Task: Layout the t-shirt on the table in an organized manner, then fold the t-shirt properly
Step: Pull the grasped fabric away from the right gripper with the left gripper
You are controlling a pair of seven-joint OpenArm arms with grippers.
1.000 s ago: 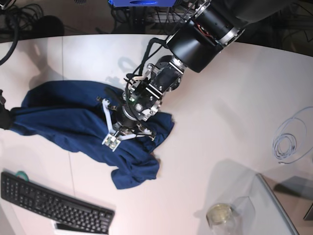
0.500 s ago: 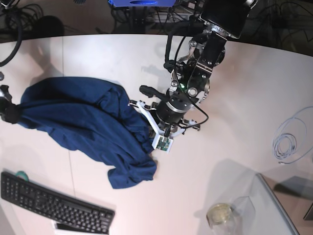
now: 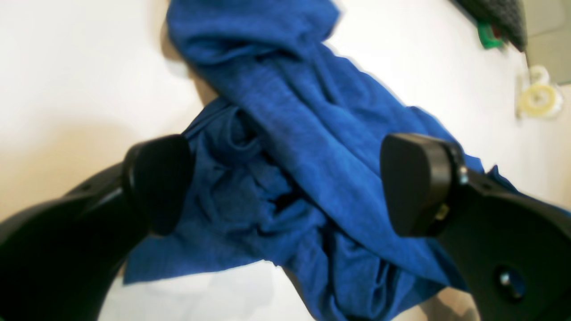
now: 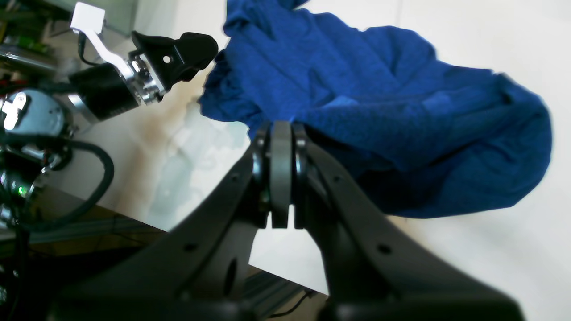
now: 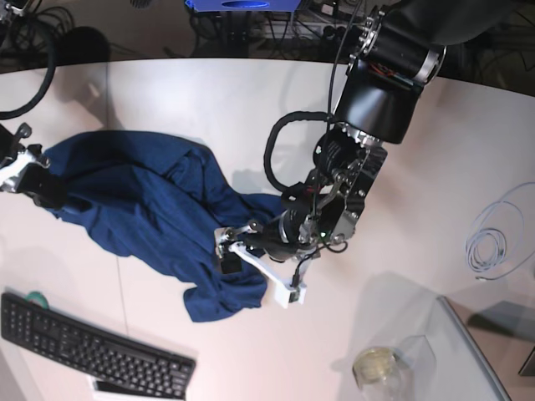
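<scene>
White table [image 5: 435, 192] bears crumpled, unprinted t-shirt [image 5: 142, 209]; no legible writing.

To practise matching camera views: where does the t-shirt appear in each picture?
Base: t-shirt left of centre on the table.
Left wrist: fills the middle.
Right wrist: upper centre and right.
Shared landmark: left gripper, open beside the cloth.

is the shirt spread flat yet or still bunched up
Bunched. The shirt lies in rumpled folds on the table, with layers heaped over each other.
</scene>
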